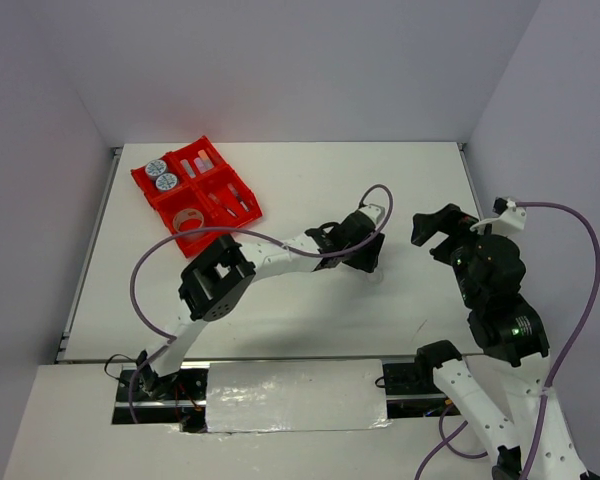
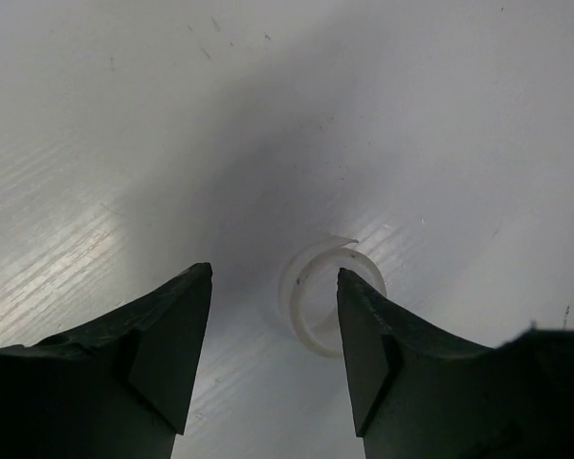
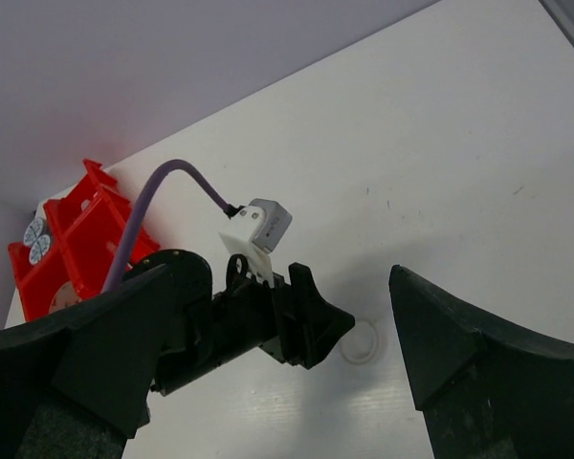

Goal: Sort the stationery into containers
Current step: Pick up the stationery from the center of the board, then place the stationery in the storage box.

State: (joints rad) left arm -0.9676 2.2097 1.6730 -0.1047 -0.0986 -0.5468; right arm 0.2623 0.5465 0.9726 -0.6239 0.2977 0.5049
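Observation:
A clear tape ring [image 2: 318, 298] lies flat on the white table, just inside the right finger of my left gripper [image 2: 274, 277]. That gripper is open and low over the ring, not touching it. From above, the left gripper [image 1: 368, 260] sits mid-table and leaves the ring partly visible. My right gripper [image 3: 280, 273] is open and empty, raised to the right [image 1: 427, 238]. Its view shows the ring [image 3: 361, 341] beside the left gripper [image 3: 330, 320]. The red divided tray [image 1: 242, 215] at the far left holds two patterned tubs [image 1: 161, 175], another ring [image 1: 190, 220], pens [image 1: 232, 201] and sticks [image 1: 195, 164].
The left arm's purple cable [image 1: 160, 250] loops over the table between the tray and the arm. The right arm's cable [image 1: 580, 300] hangs at the right. The table's back edge meets the wall [image 1: 290, 143]. The tray also shows in the right wrist view [image 3: 72, 239].

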